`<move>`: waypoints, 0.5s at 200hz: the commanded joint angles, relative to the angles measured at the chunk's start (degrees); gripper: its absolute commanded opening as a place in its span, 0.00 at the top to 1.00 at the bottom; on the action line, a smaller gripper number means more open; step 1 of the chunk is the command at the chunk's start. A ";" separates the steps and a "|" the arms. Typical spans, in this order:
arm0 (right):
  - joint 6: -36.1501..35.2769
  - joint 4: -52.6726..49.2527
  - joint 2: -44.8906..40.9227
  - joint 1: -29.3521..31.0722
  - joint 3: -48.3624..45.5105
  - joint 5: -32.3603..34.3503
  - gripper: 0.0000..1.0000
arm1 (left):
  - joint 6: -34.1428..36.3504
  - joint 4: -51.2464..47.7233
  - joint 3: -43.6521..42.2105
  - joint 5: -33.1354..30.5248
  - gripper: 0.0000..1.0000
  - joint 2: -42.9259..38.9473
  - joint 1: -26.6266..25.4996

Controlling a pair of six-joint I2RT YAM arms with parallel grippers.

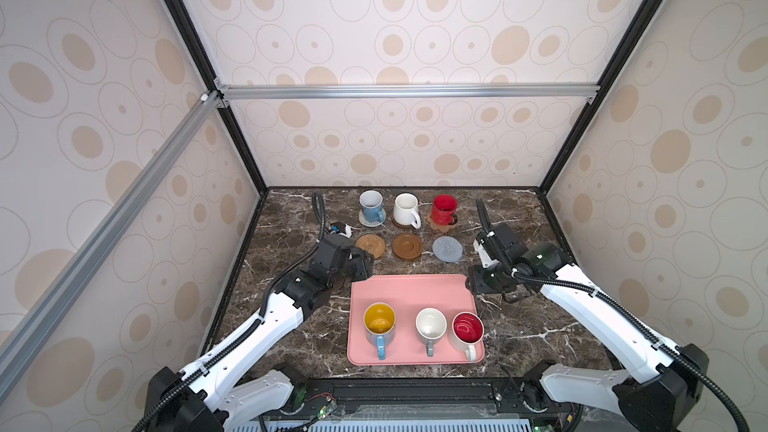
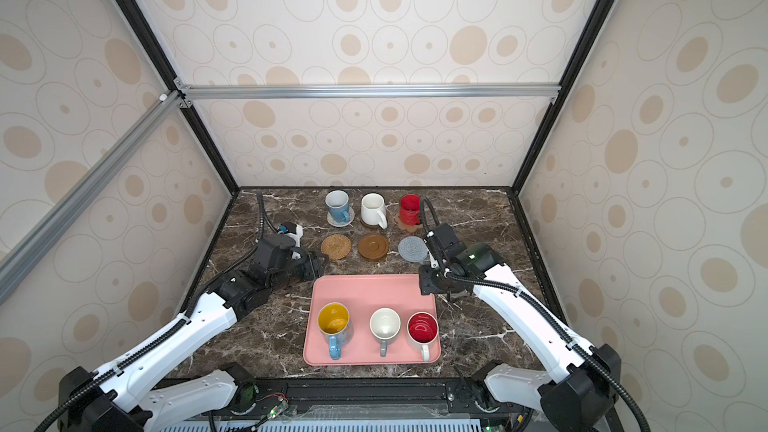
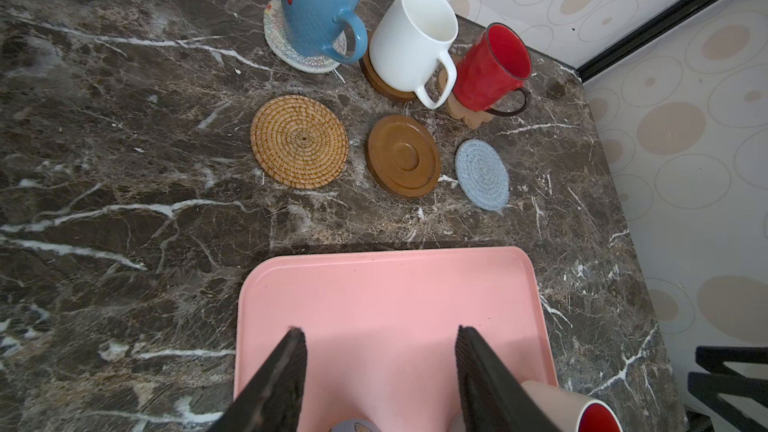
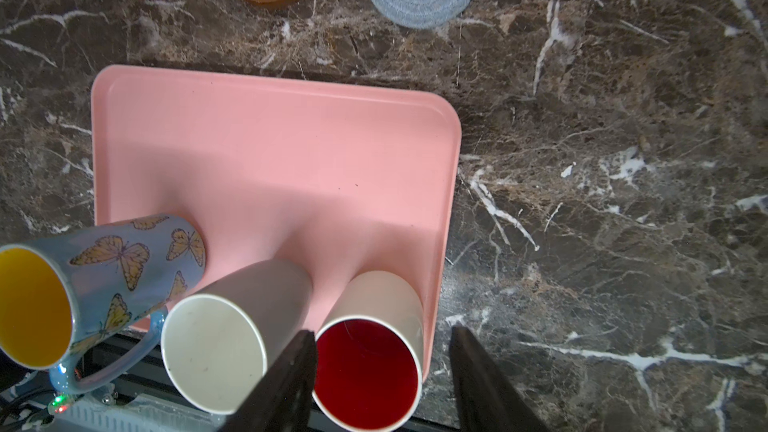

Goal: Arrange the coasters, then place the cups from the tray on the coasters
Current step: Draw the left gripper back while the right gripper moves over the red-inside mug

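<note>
We should lower the right gripper, fingers half-spread and empty, astride the rim of the red-lined cup, clear of the white cup; the left gripper is likewise spread and empty.

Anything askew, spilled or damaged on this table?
Nothing stands out. The blue mug, white mug and red mug stand upright on coasters at the back. The rattan coaster, brown disc and blue-grey coaster lie flat and bare. The yellow-lined mug, second white mug and red-lined mug stand upright on the pink tray. No spill or breakage shows.
</note>
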 commanded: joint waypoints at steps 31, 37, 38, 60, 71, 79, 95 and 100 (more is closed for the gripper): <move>4.58 -7.35 -4.79 3.47 -3.51 1.76 0.45 | -1.16 1.56 0.05 -1.38 0.41 0.11 -0.33; 5.29 -7.49 -5.51 4.01 -4.09 1.88 0.45 | -1.26 1.78 -0.04 -1.42 0.41 0.09 -0.26; 5.40 -7.54 -5.61 4.15 -4.20 1.88 0.45 | -1.31 1.83 -0.07 -1.46 0.41 0.10 -0.26; 8.45 -8.53 -8.15 6.06 -6.91 1.97 0.44 | -1.78 2.95 -0.49 -1.70 0.41 0.12 -0.31; 10.04 -9.08 -9.50 7.15 -8.09 2.02 0.45 | -1.86 3.19 -0.62 -1.68 0.41 0.28 -0.28; 11.05 -9.18 -10.44 7.76 -8.85 1.97 0.45 | -1.93 3.32 -0.70 -1.75 0.41 0.38 -0.33; 12.72 -9.47 -12.13 8.58 -10.07 1.96 0.45 | -1.97 3.62 -0.89 -1.86 0.40 0.56 -0.29; 13.07 -9.53 -12.62 8.86 -10.37 1.96 0.45 | -2.01 3.70 -0.97 -1.89 0.40 0.64 -0.30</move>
